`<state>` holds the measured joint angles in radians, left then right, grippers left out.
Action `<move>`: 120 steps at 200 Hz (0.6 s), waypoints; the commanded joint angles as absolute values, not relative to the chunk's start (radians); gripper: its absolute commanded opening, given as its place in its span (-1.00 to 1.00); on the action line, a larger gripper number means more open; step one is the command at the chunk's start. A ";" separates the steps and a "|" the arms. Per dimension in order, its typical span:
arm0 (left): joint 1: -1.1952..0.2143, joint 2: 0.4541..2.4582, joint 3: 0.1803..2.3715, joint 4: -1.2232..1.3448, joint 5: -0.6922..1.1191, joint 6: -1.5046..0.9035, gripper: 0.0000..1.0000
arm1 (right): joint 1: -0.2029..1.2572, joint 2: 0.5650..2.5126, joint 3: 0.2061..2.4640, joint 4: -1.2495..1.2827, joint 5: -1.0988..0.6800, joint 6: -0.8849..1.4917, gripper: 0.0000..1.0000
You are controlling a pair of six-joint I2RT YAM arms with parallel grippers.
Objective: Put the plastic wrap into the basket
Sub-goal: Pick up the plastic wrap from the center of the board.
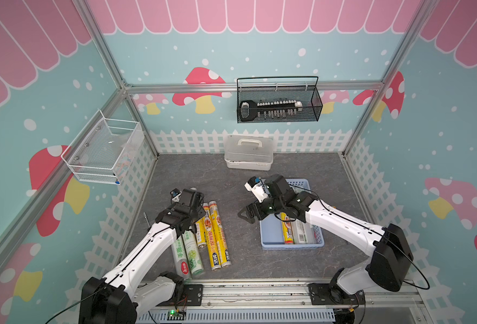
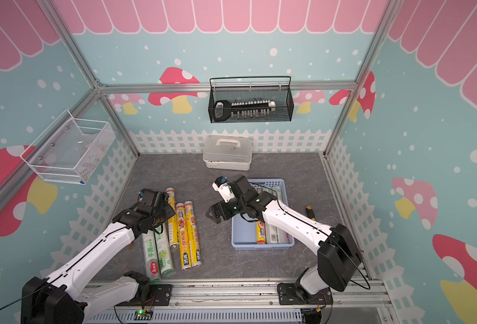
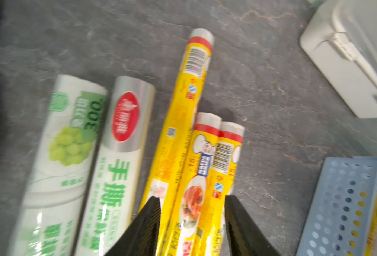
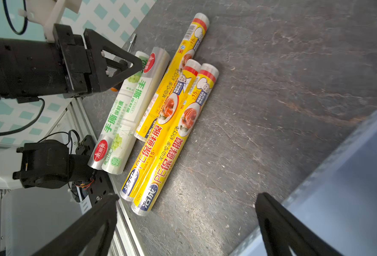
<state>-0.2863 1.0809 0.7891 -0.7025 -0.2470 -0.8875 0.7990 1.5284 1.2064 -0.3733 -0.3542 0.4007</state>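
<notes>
Five wrap rolls (image 1: 215,241) lie side by side; the light-blue basket (image 1: 292,245) holds perhaps three more.

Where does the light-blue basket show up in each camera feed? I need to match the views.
Top view: light-blue basket, right of the pair of yellow rolls.
Top view: same place, right of that pair.
Left wrist: its perforated wall, across bare tabletop from the pair.
Right wrist: blurred blue surface close to the camera, probably its rim.
Shared landmark: the pair of yellow rolls, lying side by side.
</notes>
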 commanded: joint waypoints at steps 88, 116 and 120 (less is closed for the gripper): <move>-0.083 1.083 0.702 -0.852 -0.160 -0.876 0.02 | 1.003 1.856 1.474 -0.362 -0.389 0.386 0.99; -0.067 1.041 0.698 -0.899 -0.256 -0.927 0.06 | 1.005 1.870 1.480 -0.359 -0.399 0.394 0.99; -0.061 1.036 0.699 -0.903 -0.264 -0.929 0.06 | 1.005 1.871 1.481 -0.354 -0.406 0.396 0.99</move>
<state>-0.0845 1.0740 0.6979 -0.8433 -0.1818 -0.8890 1.0061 1.8622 1.4509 -0.3588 -0.3782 0.3828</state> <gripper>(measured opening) 0.526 0.996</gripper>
